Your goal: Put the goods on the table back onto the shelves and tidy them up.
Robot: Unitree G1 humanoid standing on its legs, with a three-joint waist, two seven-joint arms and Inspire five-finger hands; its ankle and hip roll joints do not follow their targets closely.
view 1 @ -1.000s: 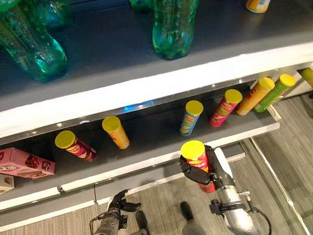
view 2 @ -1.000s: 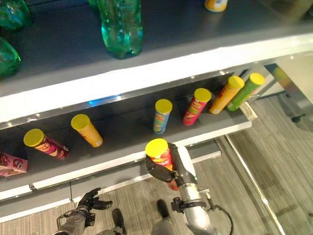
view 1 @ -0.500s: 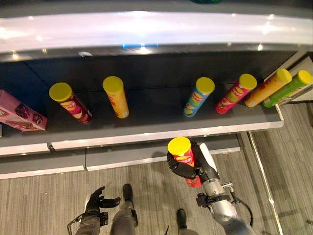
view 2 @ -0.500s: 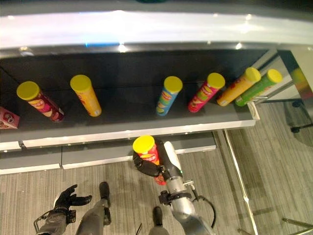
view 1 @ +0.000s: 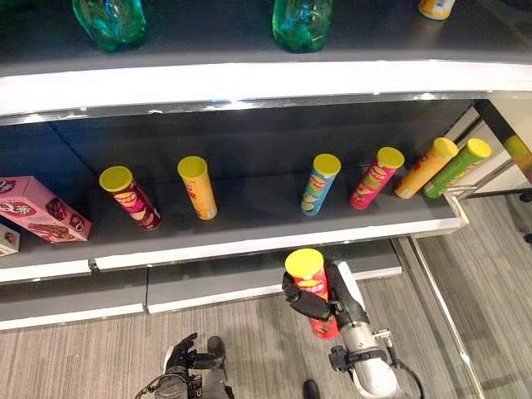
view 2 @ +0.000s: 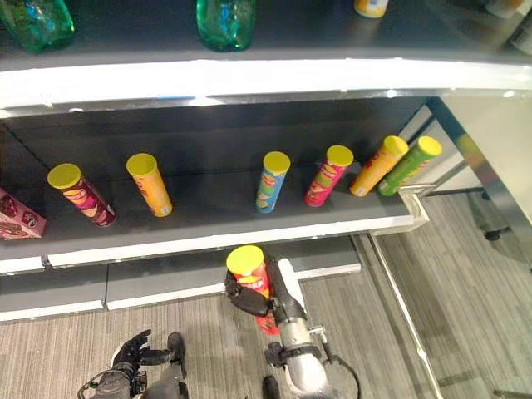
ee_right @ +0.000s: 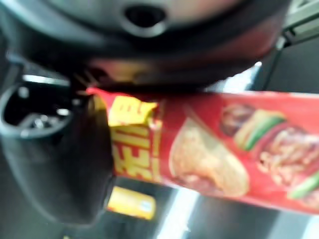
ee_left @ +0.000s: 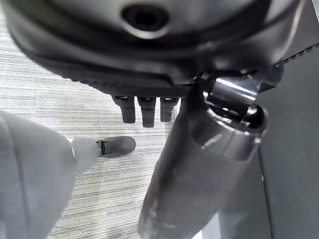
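Red chip can (view 1: 314,287), yellow lid up, sits in the right hand (view 1: 320,301), fingers & thumb wrapped round its body; right wrist view confirms the wrap, red tube (ee_right: 209,154) lying across the palm. Can is roughly upright, held in front of the middle shelf (view 1: 249,241), not yet over its edge.

On that shelf, already standing in a row: maroon can (view 1: 130,196), orange-yellow can (view 1: 197,186), blue can (view 1: 319,184), pink can (view 1: 376,177), orange can (view 1: 425,167), green can (view 1: 455,167) at the far right end. Wide gap between orange-yellow & blue cans, approx. straight ahead of the held can — prob. the slot for it. Pink box (view 1: 43,219) lies at the left end of the same shelf.

Upper shelf (view 1: 249,79) carries green bottles (view 1: 301,18), plus a yellow-topped item at the right, too cropped to ID.

Left hand (view 1: 184,359) hangs well above the floor, fingers loosely spread, holding nothing.

Progress, my read: six cans shelved, one in hand, so placing isn't done. Left: bring can over shelf lip, set it in the gap, let go. Spacing w/ neighbours looks uneven, so tidying likely remains too. Can't tell how many goods are left on the table.
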